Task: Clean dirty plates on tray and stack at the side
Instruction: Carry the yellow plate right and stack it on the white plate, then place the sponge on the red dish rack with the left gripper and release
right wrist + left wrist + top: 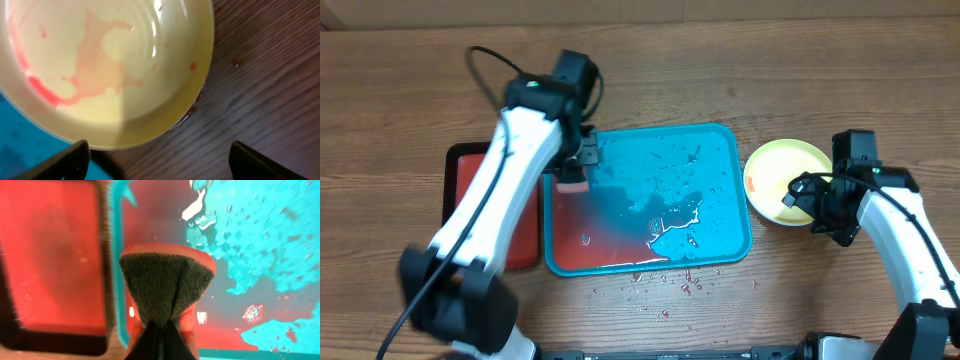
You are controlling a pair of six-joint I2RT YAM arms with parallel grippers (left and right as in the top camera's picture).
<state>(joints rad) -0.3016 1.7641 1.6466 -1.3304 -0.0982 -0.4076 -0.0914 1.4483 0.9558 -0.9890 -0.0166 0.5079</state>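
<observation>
Left arm bent over the turquoise tray [720, 150], right arm above the yellow-green plate [772, 168].
Left gripper [160, 340] clenches a red sponge [165, 280] at the tray's left end, mid-frame; right gripper [160, 162] gapes over the sauce-smeared plate, just right of the tray.

Two trays on your bench [880, 60]: one turquoise tray [640, 165], one red tray [458, 185]. One plate [775, 170] showing, yellow. Whether more sit under it, you can't tell from here. One sponge [572, 180], just the one. Two claws for you: the left claw [582, 158] and the right claw [812, 200]. One big red-tinted puddle [620, 235] on the turquoise tray, and there's a scatter of drops [665, 285] on the bench along its near edge, too many and too small for you to count.
</observation>
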